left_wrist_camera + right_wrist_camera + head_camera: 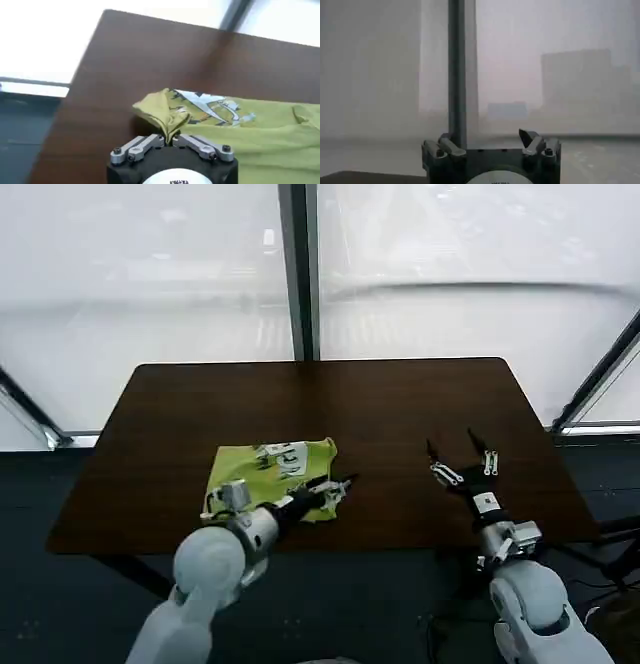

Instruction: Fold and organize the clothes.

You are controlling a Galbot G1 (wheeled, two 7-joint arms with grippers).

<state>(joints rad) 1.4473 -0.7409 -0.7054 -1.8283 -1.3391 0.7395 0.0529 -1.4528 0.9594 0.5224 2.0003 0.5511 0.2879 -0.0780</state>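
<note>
The lime-green T-shirt (pixel 266 471) lies bunched on the near left part of the dark brown table (pixel 380 414), its white print (pixel 283 455) facing up. My left gripper (pixel 338 487) is at the shirt's near right corner, shut on a pinched fold of green fabric (pixel 167 120). The left wrist view shows the cloth gathered up between the two fingers. My right gripper (pixel 462 456) hovers over bare table to the right of the shirt, open, fingers spread and pointing up, holding nothing.
The table's far edge meets a large window with a dark vertical post (pixel 300 274). Bare tabletop stretches behind the shirt and between the two grippers. The table's near edge runs just below both wrists.
</note>
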